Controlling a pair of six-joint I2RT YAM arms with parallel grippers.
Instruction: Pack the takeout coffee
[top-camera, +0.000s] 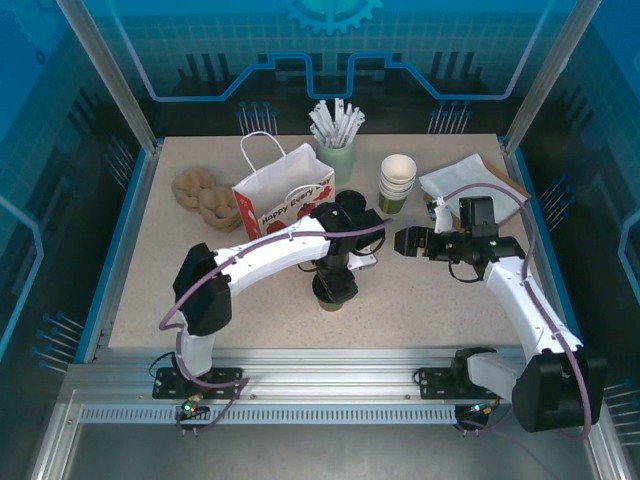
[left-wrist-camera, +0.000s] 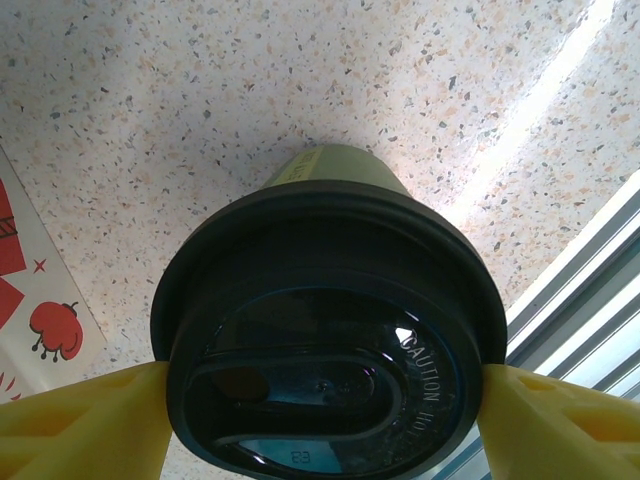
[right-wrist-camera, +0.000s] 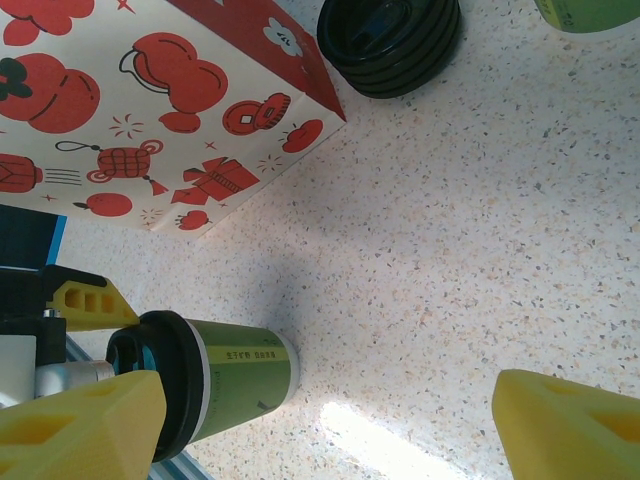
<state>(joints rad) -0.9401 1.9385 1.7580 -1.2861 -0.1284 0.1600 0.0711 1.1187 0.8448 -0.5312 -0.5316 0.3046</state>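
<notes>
The coffee cup (top-camera: 333, 300) stands upright on the speckled table (top-camera: 420, 300), near its middle. It is on the side of the paper bag (top-camera: 285, 200) nearer the arm bases and does not touch the bag. Its olive-green body (left-wrist-camera: 335, 175) rests on the tabletop, and the black lid (left-wrist-camera: 330, 300) sits on its top.

The left gripper (top-camera: 335, 282) hangs right over the cup, pointing down. In the left wrist view its yellow fingers (left-wrist-camera: 80, 425) stand fairly wide, one on each side of the lid. Each meets the lid's rim, so the gripper has hold of the cup by the lid. The right wrist view shows the cup (right-wrist-camera: 245, 375) from the side, with its base on the table.

The right gripper (top-camera: 405, 243) hovers to the right of the cup, well apart from it and pointing toward the left arm. Its fingers (right-wrist-camera: 570, 425) are spread wide, with nothing but bare tabletop between them.

The bag is white with red prints and stands open at the back left of the cup. A stack of black lids (right-wrist-camera: 390, 45) lies just past the bag's corner. A stack of lidless cups (top-camera: 397, 180) stands farther back on the right. Behind the bag, a pale green holder (top-camera: 338, 158) is full of white sticks.
</notes>
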